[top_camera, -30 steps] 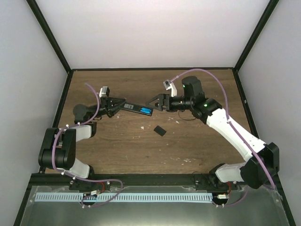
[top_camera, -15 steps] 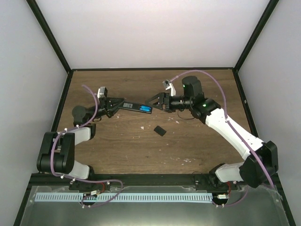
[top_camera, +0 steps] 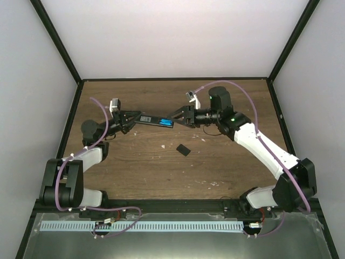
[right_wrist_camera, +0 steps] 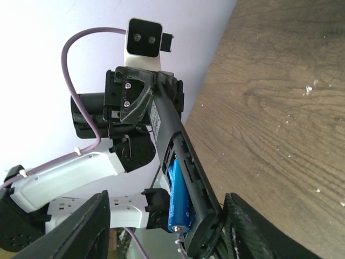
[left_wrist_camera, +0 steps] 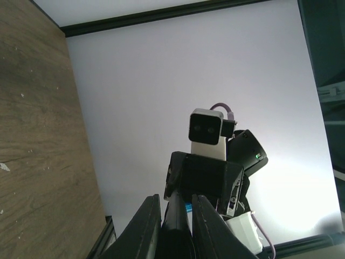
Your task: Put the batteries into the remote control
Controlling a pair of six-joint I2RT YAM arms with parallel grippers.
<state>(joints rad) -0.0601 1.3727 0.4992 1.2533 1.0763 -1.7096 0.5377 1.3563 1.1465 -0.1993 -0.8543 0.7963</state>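
Note:
My left gripper is shut on one end of the remote control and holds it above the table with its open bay facing up. A blue battery lies in the bay at the remote's free end. In the right wrist view the battery sits lengthwise in the bay of the remote control. My right gripper is open and straddles that end; its right finger touches the remote. In the left wrist view the remote control shows edge-on in the left gripper.
A short black cover piece lies on the wooden table in front of the grippers. Small white specks are scattered near it. Dark frame rails edge the table, with white walls behind.
The left arm has held the remote up and kept it almost in place. My right gripper stayed at the remote's free end and its jaws have narrowed around it.

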